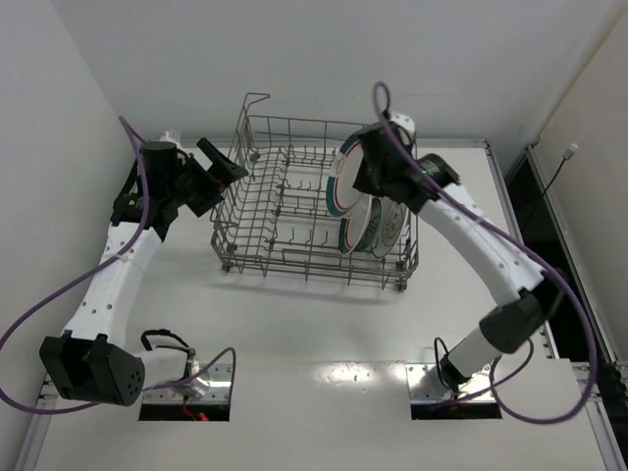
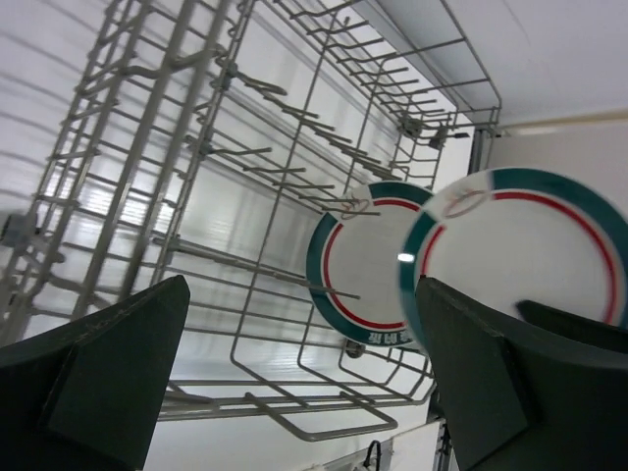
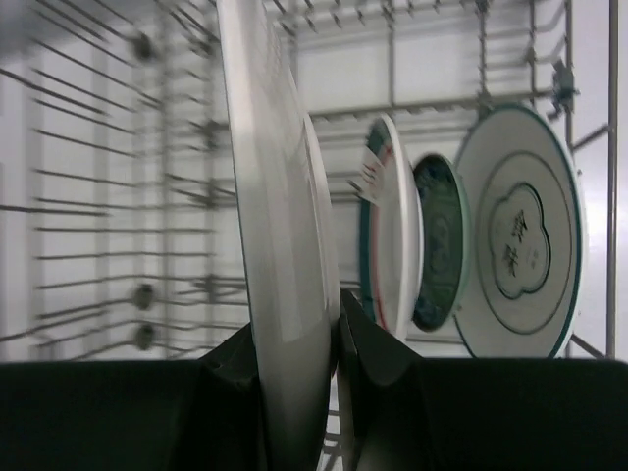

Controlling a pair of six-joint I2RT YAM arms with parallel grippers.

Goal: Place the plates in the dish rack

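The dish rack (image 1: 294,211) stands mid-table. My right gripper (image 1: 368,167) is shut on a large white plate with a green-and-red rim (image 1: 340,183), held upright over the rack's right part. In the right wrist view this plate (image 3: 280,226) is edge-on between my fingers (image 3: 378,358). Three plates stand in the rack's right end: a matching white one (image 3: 392,235), the teal one (image 3: 439,245) and the pale grey patterned one (image 3: 520,231). My left gripper (image 1: 221,167) is open and empty at the rack's left side. Its view shows the rack (image 2: 196,196), the standing white plate (image 2: 368,260) and the held one (image 2: 520,245).
The rack's raised wire handle loop (image 1: 253,100) is at its far left corner. Rows of upright tines (image 1: 285,191) fill the rack left of the plates. A white wall (image 1: 59,147) runs close behind my left arm. The table's right edge (image 1: 505,186) lies beyond the right arm.
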